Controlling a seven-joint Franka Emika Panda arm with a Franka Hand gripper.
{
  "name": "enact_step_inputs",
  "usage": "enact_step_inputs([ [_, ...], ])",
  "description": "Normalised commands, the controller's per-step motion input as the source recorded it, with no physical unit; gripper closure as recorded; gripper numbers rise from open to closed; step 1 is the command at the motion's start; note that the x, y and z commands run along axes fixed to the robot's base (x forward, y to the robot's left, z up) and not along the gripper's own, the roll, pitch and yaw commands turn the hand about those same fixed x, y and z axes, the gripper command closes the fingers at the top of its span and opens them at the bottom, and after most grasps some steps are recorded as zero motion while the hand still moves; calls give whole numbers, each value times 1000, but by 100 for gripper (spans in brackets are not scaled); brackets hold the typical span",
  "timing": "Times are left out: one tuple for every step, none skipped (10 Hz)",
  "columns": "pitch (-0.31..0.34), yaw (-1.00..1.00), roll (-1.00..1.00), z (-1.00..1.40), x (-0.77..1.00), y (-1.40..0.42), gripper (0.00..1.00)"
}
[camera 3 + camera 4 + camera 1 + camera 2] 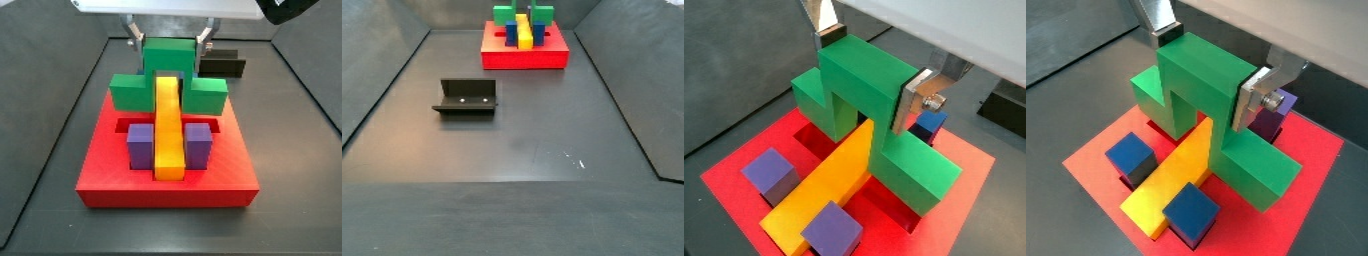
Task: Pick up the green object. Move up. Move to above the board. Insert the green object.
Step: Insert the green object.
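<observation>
The green object (858,90) is a bright green arch. It hangs over the middle of the long yellow bar (166,120) on the red board (167,185), one leg on each side of the bar. My gripper (871,68) is shut on its raised middle block, one silver finger on each side, as both wrist views show (1211,68). In a side view the gripper (170,42) comes down from above onto the green object (167,60). Its legs hang above the board.
Purple blocks (138,140) flank the yellow bar on the board; blue ones flank it at the other end. The fixture (465,97) stands on the dark floor away from the board (525,55). Dark walls enclose the floor.
</observation>
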Motion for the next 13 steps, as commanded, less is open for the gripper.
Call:
enact_step_inputs([
  [-70, 37, -34, -120, 57, 0, 100],
  [-61, 29, -31, -109, 37, 0, 100],
  [-60, 29, -40, -100, 46, 0, 100],
  [-50, 40, -40, -57, 63, 0, 100],
  [-44, 43, -27, -66, 20, 0, 100],
  [-34, 43, -13, -60, 11, 0, 100],
  [-19, 29, 0, -80, 0, -6, 100],
  [-10, 23, 0, -109, 0, -34, 100],
  [0, 51, 0, -109, 0, -94, 100],
  [-11, 46, 0, -160, 0, -100, 100],
  [-24, 43, 0, -189, 0, -60, 100],
  [-34, 40, 0, -171, 0, -51, 100],
  [-36, 23, 0, -149, 0, -11, 100],
])
